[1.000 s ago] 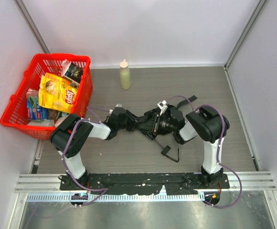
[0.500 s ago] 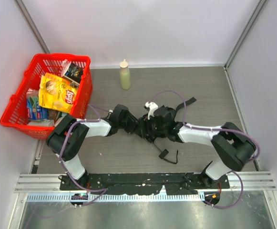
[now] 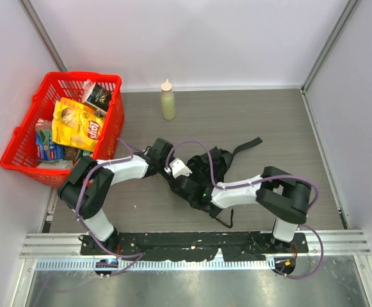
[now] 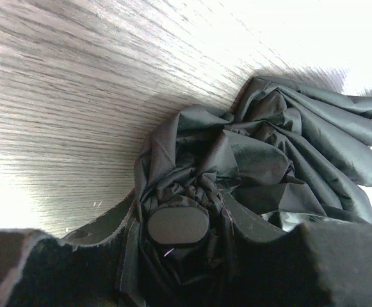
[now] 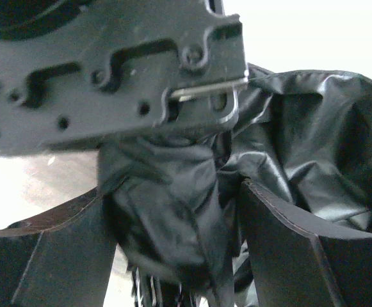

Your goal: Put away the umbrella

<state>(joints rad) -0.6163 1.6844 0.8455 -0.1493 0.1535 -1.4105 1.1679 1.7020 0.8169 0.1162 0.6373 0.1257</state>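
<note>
1. Grey wood-grain tabletop (image 3: 269,121), walled by white panels, carries a red basket (image 3: 83,75) at the rear left, a pale squeeze bottle (image 3: 167,101) at the back, and the umbrella (image 3: 218,160) near the middle.
2. The umbrella lies collapsed, but its black fabric is loose and crumpled. Its strap (image 3: 250,142) trails toward the right rear, and nothing binds the canopy.
3. The left end effector (image 4: 180,201) is clamped on bunched fabric around a small oval cap. The right end effector (image 5: 171,188) stands wide apart, with a fold of fabric between its fingers.
4. Judged from this, the task is about midway. The canopy is down; gathering, fastening and stowing remain, and no storage spot is evident.
5. The yellow chip bag (image 3: 77,125) in the basket reads "Lay's". The other packets are too small to read, and the bottle and umbrella show no legible label.
</note>
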